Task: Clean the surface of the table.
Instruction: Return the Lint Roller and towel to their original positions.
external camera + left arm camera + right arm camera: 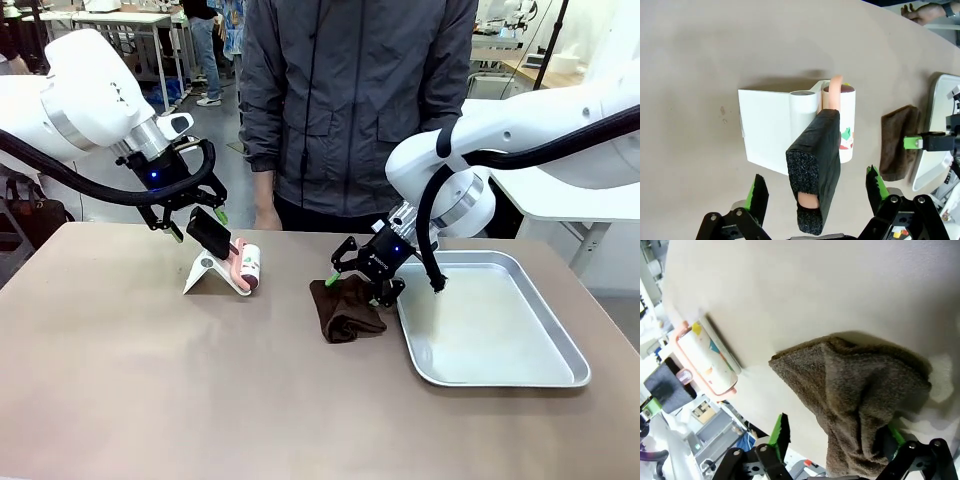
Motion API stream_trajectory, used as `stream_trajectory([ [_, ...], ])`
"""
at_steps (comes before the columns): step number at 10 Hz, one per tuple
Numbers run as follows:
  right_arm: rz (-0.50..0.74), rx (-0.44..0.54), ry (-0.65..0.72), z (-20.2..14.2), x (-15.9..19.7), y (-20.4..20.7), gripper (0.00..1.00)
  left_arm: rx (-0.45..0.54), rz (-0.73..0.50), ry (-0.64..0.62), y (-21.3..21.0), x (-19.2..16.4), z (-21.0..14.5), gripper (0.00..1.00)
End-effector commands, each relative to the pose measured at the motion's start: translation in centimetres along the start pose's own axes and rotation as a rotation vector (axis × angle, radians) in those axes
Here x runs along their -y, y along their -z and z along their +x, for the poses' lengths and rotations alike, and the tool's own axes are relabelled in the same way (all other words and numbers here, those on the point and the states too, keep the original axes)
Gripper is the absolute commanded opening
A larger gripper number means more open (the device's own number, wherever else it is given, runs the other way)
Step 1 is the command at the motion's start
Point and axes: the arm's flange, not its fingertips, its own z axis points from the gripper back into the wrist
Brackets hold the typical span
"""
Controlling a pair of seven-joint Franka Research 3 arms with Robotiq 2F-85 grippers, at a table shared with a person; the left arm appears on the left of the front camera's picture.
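On the brownish table [130, 380] a lint roller [248, 265] rests in a white stand [205, 272], and its black foam handle [210, 232] points up. My left gripper [190, 215] is open around that handle. In the left wrist view the handle [815, 165] stands between the spread fingers [757, 192] with a gap on each side. A crumpled brown cloth [345, 310] lies at the table's middle. My right gripper [365, 272] is open just over its far edge. In the right wrist view the cloth [865, 390] bulges between the wide fingers [780, 430].
A silver metal tray [560, 375] lies right of the cloth, close to my right gripper. A person in a grey jacket [350, 100] stands at the far edge, with a hand [925, 10] near the rim. The near half of the table is bare.
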Motion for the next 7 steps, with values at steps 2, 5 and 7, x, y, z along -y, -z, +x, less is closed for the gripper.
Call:
stream_trajectory([
  [2,0.018,-0.022,-0.082,-0.2,0.9,-0.5,1.0,0.026,-0.034,0.012,-1.3,0.2,-1.5,1.0],
  [5,-0.117,0.045,-0.133,-1.8,-1.6,-3.6,1.0,0.063,-0.113,0.051,-3.6,0.3,-4.0,1.0],
  [7,-0.237,0.076,-0.176,-3.3,-3.7,-6.8,1.0,0.106,-0.184,0.078,-5.9,-0.5,-6.6,1.0],
])
